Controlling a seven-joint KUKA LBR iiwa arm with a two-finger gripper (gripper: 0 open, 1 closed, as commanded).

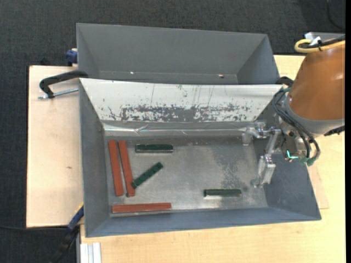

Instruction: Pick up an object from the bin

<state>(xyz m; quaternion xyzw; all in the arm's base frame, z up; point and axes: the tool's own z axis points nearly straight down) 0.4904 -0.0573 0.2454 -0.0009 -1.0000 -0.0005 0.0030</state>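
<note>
Rust-red near bar [141,207] flat along the near wall of the grey bin [90,201], left side. Just beyond and to the right, near green bar [222,192]: dark, slim, flat on the floor, lying crosswise, well apart from the other bars. Further in on the left, pair of red bars [120,167] side by side, running near-to-far along the left wall. Beside them tilted green bar [147,175], its nearer end just at the pair. Beyond that, far green bar [154,148], crosswise near the foot of the back wall. No heap; six bars spread out on the floor.

Pincer [262,175] low by the right wall, to the right of the near green bar and near it, not touching it as far as can be seen. Nothing visible in its grip. Spread or pressed together: cannot tell, too small to read. Orange cover [321,81] behind it, over the bin's right rim.

Step judged: approach, grasp not yet made. Likeliest target, by nearness only: near green bar. Next: shift left off the wall, centre over the bar's middle, turn to span its narrow width, then drop to the floor. Thin flat bar, so probably needs a low, square close.
</note>
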